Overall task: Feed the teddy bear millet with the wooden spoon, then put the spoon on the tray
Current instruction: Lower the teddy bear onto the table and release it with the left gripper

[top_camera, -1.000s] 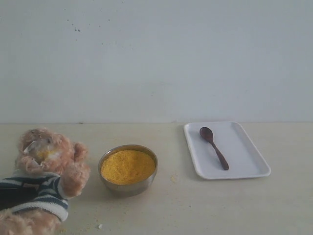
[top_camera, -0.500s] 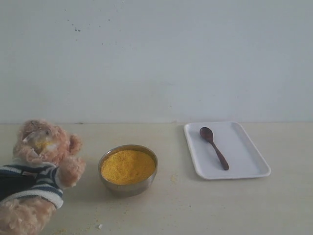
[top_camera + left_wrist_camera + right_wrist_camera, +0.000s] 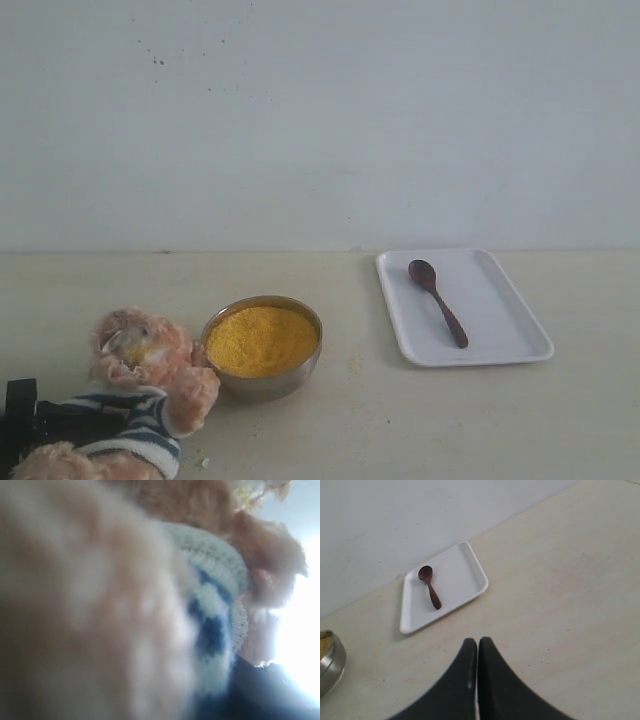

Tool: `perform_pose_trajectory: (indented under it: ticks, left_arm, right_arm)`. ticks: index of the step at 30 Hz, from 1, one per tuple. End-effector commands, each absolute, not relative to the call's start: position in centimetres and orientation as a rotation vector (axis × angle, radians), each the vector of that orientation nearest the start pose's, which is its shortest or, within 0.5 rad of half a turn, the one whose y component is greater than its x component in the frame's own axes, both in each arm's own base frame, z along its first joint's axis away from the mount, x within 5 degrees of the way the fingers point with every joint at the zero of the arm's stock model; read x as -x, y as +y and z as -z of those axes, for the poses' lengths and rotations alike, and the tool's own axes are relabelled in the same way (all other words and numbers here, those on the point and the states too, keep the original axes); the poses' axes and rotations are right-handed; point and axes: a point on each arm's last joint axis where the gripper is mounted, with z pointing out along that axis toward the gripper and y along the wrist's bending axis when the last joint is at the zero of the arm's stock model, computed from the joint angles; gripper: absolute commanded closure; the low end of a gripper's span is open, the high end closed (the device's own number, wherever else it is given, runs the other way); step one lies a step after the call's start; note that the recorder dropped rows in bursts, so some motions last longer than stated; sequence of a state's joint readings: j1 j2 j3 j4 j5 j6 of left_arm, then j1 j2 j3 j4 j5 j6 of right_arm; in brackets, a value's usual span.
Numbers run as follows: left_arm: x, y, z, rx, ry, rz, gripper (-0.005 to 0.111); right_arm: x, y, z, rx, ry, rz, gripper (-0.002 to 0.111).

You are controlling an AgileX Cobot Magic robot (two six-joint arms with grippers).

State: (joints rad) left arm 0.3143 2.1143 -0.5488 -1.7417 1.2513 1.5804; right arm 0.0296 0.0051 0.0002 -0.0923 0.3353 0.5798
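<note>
Left pincer (image 3: 40, 425) half-wide around teddy bear (image 3: 150, 355); right pincer (image 3: 477, 650) tips together, empty.

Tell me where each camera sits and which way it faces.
Exterior: across the table, facing the wall; teddy bear, millet, tray, wooden spoon; black left arm part shows.
Left wrist: pressed against the teddy bear's fur and striped shirt; dark gripper finger shows at lower right.
Right wrist: above the table, looking down at tray and spoon; shut right gripper shows.
Shared: exterior and right wrist both show tray and spoon.
</note>
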Motion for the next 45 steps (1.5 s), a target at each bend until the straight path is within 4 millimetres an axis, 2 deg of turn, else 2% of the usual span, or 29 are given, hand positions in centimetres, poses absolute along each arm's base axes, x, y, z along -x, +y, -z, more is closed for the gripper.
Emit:
perform_pose_trajectory:
  ticks: [1, 5, 7, 9, 14, 16, 19, 24, 26, 28, 35, 39, 45]
  left_arm:
    - [-26.1, -0.9, -6.3, 0.448, 2.265, 1.569, 0.103]
    - [-26.4, -0.8, -6.3, 0.432, 2.259, 1.562, 0.102]
    - [-26.4, -0.8, -6.3, 0.414, 2.257, 1.555, 0.096]
    - [-26.4, -0.8, -6.3, 0.392, 2.255, 1.546, 0.084]
    - [-26.4, -0.8, -6.3, 0.392, 2.255, 1.546, 0.039]
    - [-26.4, -0.8, -6.3, 0.392, 2.255, 1.546, 0.026]
    - [-26.4, -0.8, -6.3, 0.411, 2.257, 1.554, 0.019]
    - [-26.9, -0.4, -6.5, 0.502, 2.25, 1.58, 0.018]
    - [-27.6, 0.3, -7.0, 0.606, 2.23, 1.606, 0.018]
    - [-28.4, 1.2, -8.0, 0.634, 2.192, 1.595, 0.018]
    - [-29.9, 3.7, -13.1, 0.496, 2.056, 1.467, 0.018]
    - [-29.9, 3.8, -16.0, 0.39, 2.005, 1.408, 0.018]
    - [-30.0, 3.8, -18.9, 0.277, 1.949, 1.344, 0.023]
  right_arm:
    - [-5.4, -0.1, -18.4, -0.433, 1.77, -0.342, 0.108]
    - [-5.4, -0.1, -18.4, -0.433, 1.77, -0.342, 0.108]
    - [-5.4, -0.1, -18.4, -0.433, 1.77, -0.342, 0.108]
    - [-5.4, -0.1, -18.4, -0.433, 1.77, -0.342, 0.108]
    - [-5.4, -0.1, -18.4, -0.433, 1.77, -0.342, 0.108]
    - [-5.4, -0.1, -18.4, -0.433, 1.77, -0.342, 0.108]
    - [-5.4, -0.1, -18.4, -0.433, 1.77, -0.342, 0.108]
    - [-5.4, -0.1, -18.4, -0.433, 1.77, -0.342, 0.108]
    - [-5.4, -0.1, -18.4, -0.433, 1.77, -0.342, 0.108]
    - [-5.4, -0.1, -18.4, -0.433, 1.77, -0.342, 0.108]
    - [-5.4, -0.1, -18.4, -0.433, 1.77, -0.342, 0.108]
    - [-5.4, -0.1, -18.4, -0.433, 1.77, -0.342, 0.108]
    - [-5.4, -0.1, -18.4, -0.433, 1.77, -0.342, 0.108]
